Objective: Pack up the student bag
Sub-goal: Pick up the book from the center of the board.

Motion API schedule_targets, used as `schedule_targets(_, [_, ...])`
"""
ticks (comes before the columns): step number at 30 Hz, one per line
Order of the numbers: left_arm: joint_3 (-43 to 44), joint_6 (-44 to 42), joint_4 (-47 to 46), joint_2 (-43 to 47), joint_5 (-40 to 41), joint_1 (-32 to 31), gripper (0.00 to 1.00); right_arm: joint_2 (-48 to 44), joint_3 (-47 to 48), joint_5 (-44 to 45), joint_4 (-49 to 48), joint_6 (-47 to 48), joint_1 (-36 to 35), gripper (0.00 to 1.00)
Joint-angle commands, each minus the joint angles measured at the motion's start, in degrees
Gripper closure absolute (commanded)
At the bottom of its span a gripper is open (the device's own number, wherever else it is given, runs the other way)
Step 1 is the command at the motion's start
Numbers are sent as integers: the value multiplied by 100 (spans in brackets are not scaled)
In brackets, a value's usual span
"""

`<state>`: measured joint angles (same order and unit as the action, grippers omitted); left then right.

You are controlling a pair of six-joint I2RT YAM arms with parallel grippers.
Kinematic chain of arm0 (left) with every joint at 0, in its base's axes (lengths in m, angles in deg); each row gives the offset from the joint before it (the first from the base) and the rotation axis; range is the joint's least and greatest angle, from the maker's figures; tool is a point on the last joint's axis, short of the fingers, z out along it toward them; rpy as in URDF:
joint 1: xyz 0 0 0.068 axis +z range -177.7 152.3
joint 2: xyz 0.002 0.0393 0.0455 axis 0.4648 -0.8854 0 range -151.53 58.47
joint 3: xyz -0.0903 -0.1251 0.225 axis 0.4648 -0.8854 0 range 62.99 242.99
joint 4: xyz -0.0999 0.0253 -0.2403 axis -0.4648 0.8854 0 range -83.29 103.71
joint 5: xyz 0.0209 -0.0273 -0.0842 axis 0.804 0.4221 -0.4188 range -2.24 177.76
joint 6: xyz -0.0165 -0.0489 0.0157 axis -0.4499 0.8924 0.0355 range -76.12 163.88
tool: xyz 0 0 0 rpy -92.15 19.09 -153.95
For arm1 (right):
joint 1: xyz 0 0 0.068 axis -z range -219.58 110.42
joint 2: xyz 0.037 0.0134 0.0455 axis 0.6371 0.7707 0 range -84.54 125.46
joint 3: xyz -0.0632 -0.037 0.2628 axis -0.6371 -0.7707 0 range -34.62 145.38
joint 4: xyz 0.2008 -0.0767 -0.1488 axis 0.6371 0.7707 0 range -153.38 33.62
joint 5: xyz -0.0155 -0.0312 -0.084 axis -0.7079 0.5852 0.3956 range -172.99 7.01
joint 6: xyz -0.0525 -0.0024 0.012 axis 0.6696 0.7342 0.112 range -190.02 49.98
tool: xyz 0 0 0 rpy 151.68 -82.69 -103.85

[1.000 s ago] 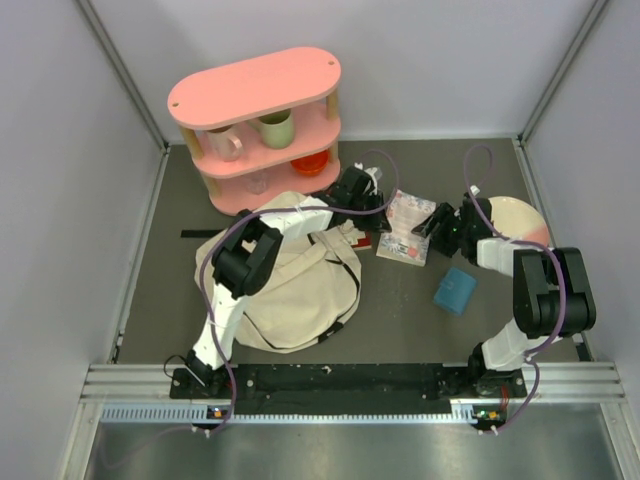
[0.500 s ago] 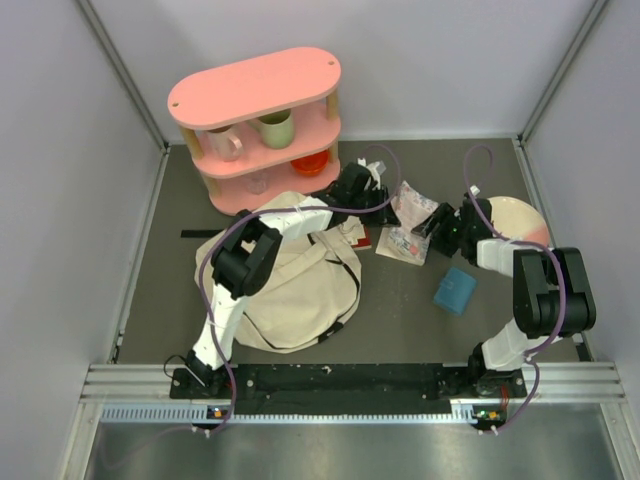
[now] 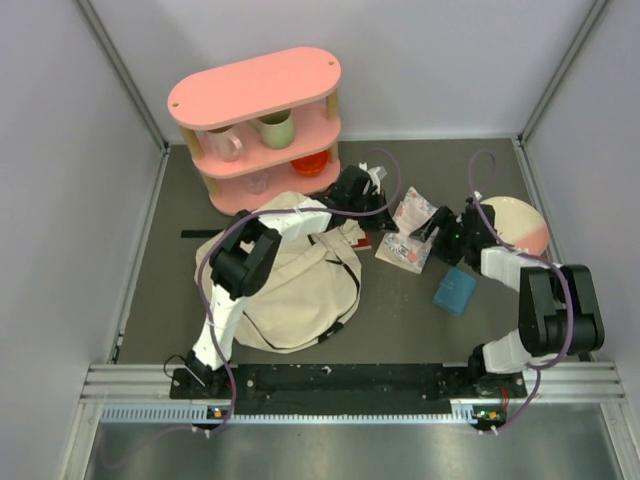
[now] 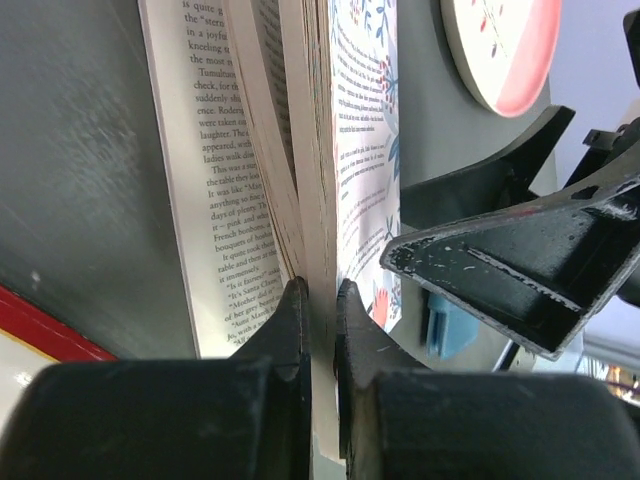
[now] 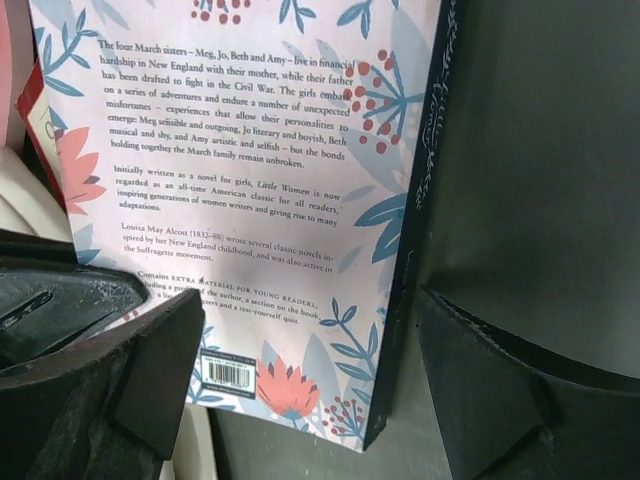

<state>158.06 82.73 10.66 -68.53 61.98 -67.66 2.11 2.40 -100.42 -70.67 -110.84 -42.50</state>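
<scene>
Pinching book (image 4: 355, 150) pages: left pincer (image 4: 320, 295), newly tightened | right pincer (image 5: 310, 320) spread wider

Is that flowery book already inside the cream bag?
No, the book is out in the open on the dark table beside the student bag, not inside it.

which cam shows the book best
Right wrist: the book fills the frame, back-cover blurb readable. Left wrist shows its pages edge-on, pinched by the left gripper. Top view shows it small.
</scene>
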Motion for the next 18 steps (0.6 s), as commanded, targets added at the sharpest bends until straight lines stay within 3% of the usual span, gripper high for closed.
schedule_targets(1, [-128, -246, -552, 1008, -673, -55, 100, -876, -220, -15, 351, -40, 265, 13])
schedule_targets(12, [-585, -422, -422, 2407, -762, -3, 100, -3292, -230, -261, 1422, -93, 714, 7])
schedule_targets(17, [-928, -921, 377, 3364, -236, 191, 100, -4006, -151, -751, 1502, -295, 714, 5])
schedule_targets(18, [-1033, -1045, 588, 3653, 201, 200, 100, -4129, -168, -857, 1363, -339, 714, 4])
